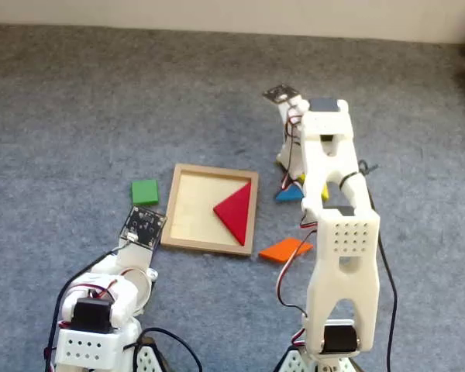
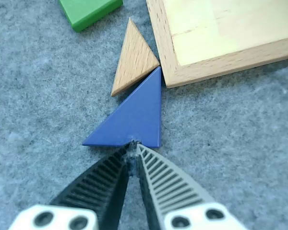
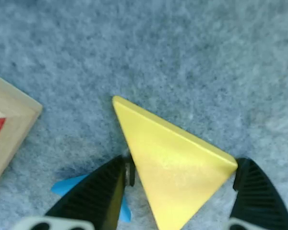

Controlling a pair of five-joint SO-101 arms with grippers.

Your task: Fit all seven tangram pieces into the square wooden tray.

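Tray [image 1: 215, 168] sits mid-bench [image 1: 77, 101], flat. Red triangle [image 1: 236, 209] is inside it, one edge along the right rim. Bare wood shows across the rest of the tray floor.

Green square [image 1: 145, 191] lies just off the tray's far left corner, apart from the rim. Orange piece [image 1: 285, 249] lies just off the near right corner, not touching. Light-blue piece [image 1: 289, 193] lies beside the right rim, partly under the right arm.

Left tool [image 2: 133, 146] is pressed together, low over the bench near the tray's near left corner. Its tips are against one edge of the blue triangle [image 2: 137, 120]. The blue triangle's top corner meets the wood triangle [image 2: 134, 60], and both lie tight beside the tray's outer corner.

Right tool [image 3: 182, 166] pinches the yellow triangle [image 3: 168, 143] across its width. One finger [image 3: 98, 194] is against one side and the other is at the opposite corner. The yellow triangle is right of the tray and clear of the light-blue piece.

Grey carpet runs from the tray to the bench's far and left edges.
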